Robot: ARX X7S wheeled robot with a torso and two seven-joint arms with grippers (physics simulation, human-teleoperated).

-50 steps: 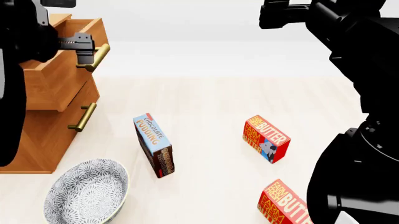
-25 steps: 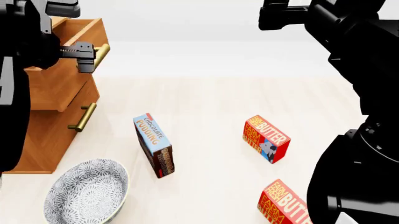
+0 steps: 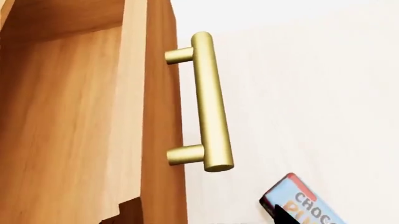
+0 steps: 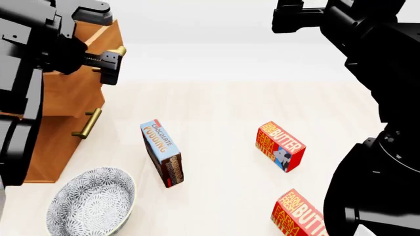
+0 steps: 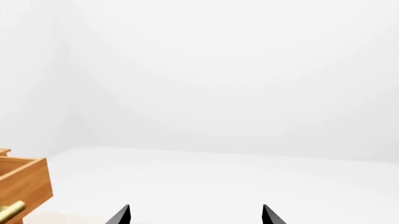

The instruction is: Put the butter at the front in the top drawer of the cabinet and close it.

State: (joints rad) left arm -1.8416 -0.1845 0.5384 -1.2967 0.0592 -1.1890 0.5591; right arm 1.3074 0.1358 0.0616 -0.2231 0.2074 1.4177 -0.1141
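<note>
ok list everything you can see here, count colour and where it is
cabinet: 1, orange-brown wood, far left of the floor
top drawer: 1, same wood, pulled open, brass bar handle
lower drawer handle: 1 visible, brass, on the cabinet front below the open drawer
chocolate pudding box: 1, blue, middle of the floor
butter: 2 red boxes, one right of the pudding, the other nearer the robot, cut by the frame edge
bowl: 1, grey-white patterned, in front of the cabinet
left gripper: black, by the top drawer handle
right gripper: black, open, raised, holding nothing
</note>
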